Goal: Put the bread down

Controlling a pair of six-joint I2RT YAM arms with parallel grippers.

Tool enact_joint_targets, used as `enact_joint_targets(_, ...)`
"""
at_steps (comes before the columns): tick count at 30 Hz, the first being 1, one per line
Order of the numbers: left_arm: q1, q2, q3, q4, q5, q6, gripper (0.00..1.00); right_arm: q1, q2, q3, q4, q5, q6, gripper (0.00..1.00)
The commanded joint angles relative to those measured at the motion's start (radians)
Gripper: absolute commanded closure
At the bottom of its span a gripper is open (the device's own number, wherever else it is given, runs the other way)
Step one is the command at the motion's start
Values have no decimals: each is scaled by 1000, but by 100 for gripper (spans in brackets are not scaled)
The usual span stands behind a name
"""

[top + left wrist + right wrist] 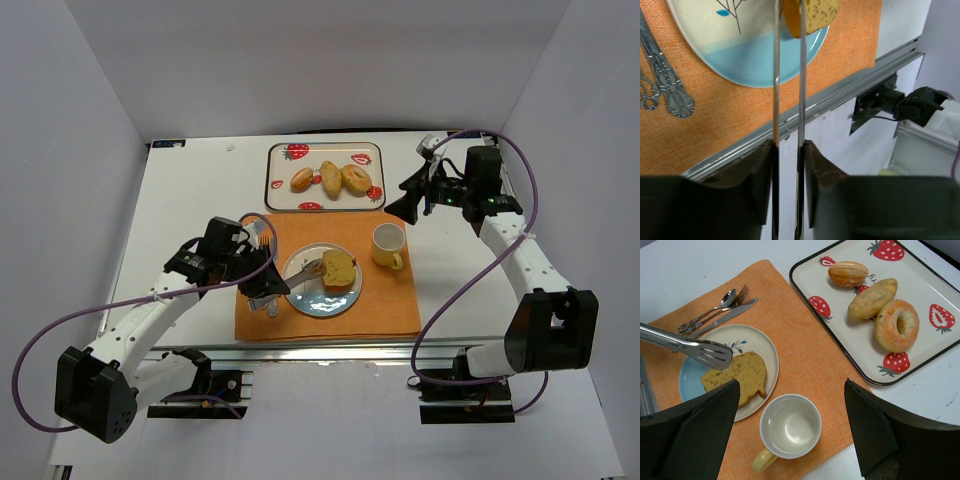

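Left gripper (788,150) clamps the tongs (801,75) so their tips reach the bread (737,376), which lies flat on the plate (762,345). Judged delivered, release pending. Right gripper (791,390) hangs spread wide, empty, above the cup (790,427).

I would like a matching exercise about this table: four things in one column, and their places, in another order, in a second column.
Things:
1. bread
2. cup
3. ring-shaped roll
4. tongs

Places:
A. held in the left gripper
B. on the strawberry tray
C. on the plate
D. on the orange mat, beside the plate

Pairs: 1-C, 2-D, 3-B, 4-A
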Motion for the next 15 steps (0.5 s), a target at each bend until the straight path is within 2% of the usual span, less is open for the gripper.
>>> enact_joint_targets(1, -6, -5, 13, -16, -5, 23, 59, -2, 3, 43, 7, -11, -4, 12)
enact_joint_targets(8, -7, 5, 26, -18, -12, 24, 53, -4, 8, 43, 6, -15, -3, 12)
enact_joint_targets(15, -6, 22, 110, -113, -83, 72, 53, -4, 12, 48, 3, -17, -4, 12)
